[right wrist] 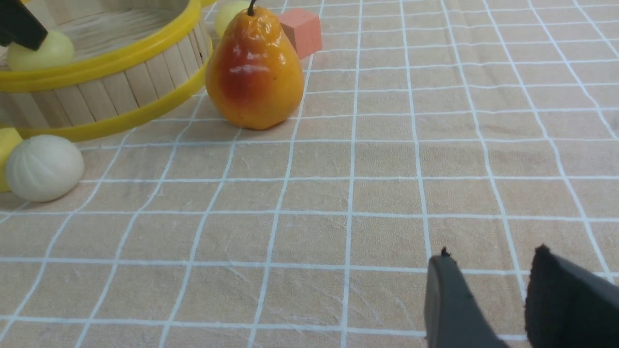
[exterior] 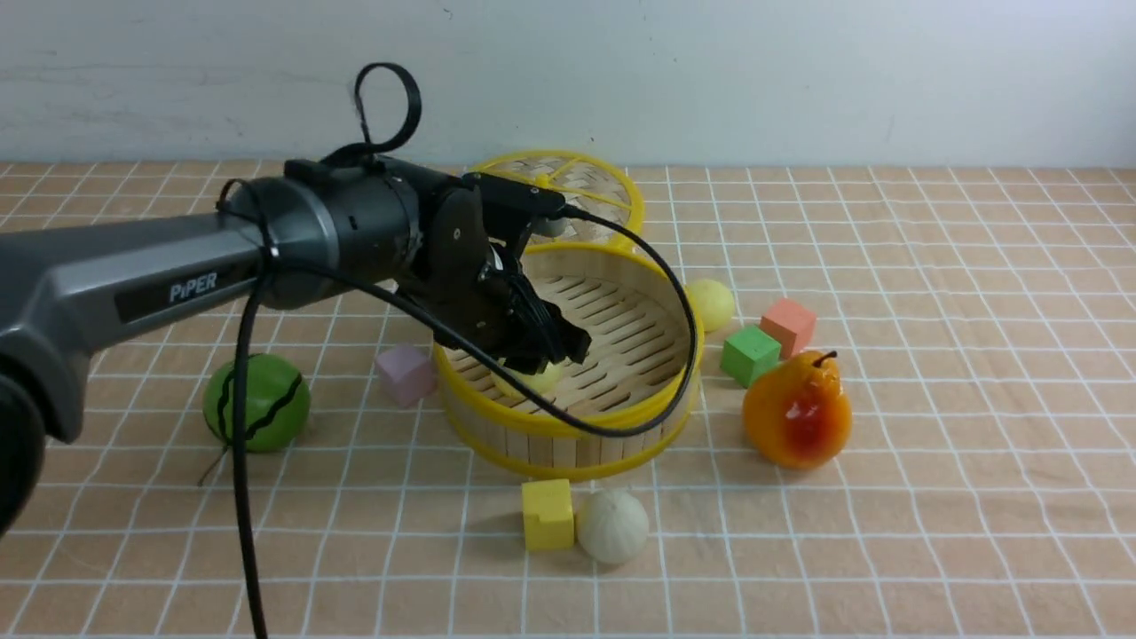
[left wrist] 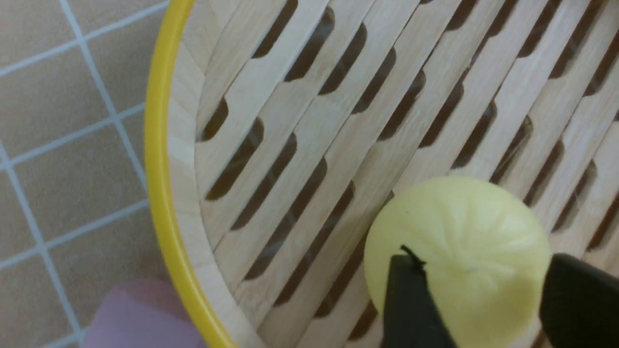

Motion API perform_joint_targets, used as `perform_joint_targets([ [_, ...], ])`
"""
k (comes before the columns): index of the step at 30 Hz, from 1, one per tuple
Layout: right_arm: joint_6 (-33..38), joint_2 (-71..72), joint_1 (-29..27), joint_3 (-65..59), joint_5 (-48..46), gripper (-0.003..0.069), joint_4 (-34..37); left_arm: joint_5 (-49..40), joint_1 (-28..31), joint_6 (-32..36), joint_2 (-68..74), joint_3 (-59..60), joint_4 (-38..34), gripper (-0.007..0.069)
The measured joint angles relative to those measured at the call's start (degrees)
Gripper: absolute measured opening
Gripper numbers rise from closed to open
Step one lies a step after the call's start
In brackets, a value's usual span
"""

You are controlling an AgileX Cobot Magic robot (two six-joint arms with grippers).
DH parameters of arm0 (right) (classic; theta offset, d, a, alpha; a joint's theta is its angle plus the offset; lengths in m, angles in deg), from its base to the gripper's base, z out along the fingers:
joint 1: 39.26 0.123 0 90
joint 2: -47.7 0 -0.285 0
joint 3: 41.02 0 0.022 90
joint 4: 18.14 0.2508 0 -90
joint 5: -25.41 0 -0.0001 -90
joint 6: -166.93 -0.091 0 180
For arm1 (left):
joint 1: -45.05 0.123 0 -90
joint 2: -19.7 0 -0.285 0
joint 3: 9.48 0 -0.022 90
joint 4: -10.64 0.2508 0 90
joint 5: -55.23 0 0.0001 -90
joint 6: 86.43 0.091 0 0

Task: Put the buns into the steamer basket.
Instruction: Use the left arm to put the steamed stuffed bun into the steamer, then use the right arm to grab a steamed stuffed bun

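Released by the left gripper (left wrist: 481, 270), the pale-yellow bun (left wrist: 457, 222) shows faint pleats.

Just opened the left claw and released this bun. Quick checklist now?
1. The released bun inside the basket rim: ok.
2. Left claw open to release it: ok.
3. It rests on the basket floor: cannot tell.
4. Drooping cable free of the rim: cannot tell.
5. Empty right claw away from basket: ok.
6. All buns in: not ok; far bun and white bun lie outside.
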Motion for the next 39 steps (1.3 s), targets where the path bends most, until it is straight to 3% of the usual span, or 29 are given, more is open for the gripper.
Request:
perform_joint_targets([
  [2,0.00,0.00,0.00,0.00,0.00,0.0239,0.00,-2.77,0.00,-1.58,-3.22,0.00,-0.53,0.0446],
  [4,0.00,0.00,0.00,0.00,0.00,0.0239,0.00,-6.17,0.00,-3.38,-8.11,0.00,-0.53,0.0422],
  [7,0.00,0.00,0.00,0.00,0.00,0.0239,0.00,-9.04,0.00,-5.53,-15.74,1.11,-1.23,0.0255],
  [11,0.00,0.00,0.00,0.00,0.00,0.0239,0.00,-3.77,0.00,-5.18,-29.43,10.21,-3.83,-0.0011],
  [23,0.00,0.00,0.00,0.00,0.00,0.0239,0.00,18.33,0.00,-1.95,-73.38,55.07,-14.77,-0.0013],
  [27,-0.22,0.00,0.00,0.00,0.18,0.0239,0.38,21.94,0.00,-1.95,-87.10,65.51,-15.71,-0.0013],
  [32,-6.09,0.00,0.00,-0.25,1.17,0.0239,11.56,23.62,0.00,-1.95,-100.04,74.66,-15.75,-0.0013],
  [33,-8.54,0.00,0.00,-0.47,2.79,0.0239,18.46,23.76,0.00,-1.95,-103.20,77.45,-15.81,-0.0013],
  [35,-10.39,0.00,0.00,-0.47,6.53,0.0239,25.05,24.14,0.00,-2.00,-105.54,79.40,-15.94,-0.0013],
  [39,-11.20,0.00,0.00,0.16,13.78,0.0222,34.26,24.41,0.00,-2.00,-106.05,79.98,-15.99,-0.0013],
])
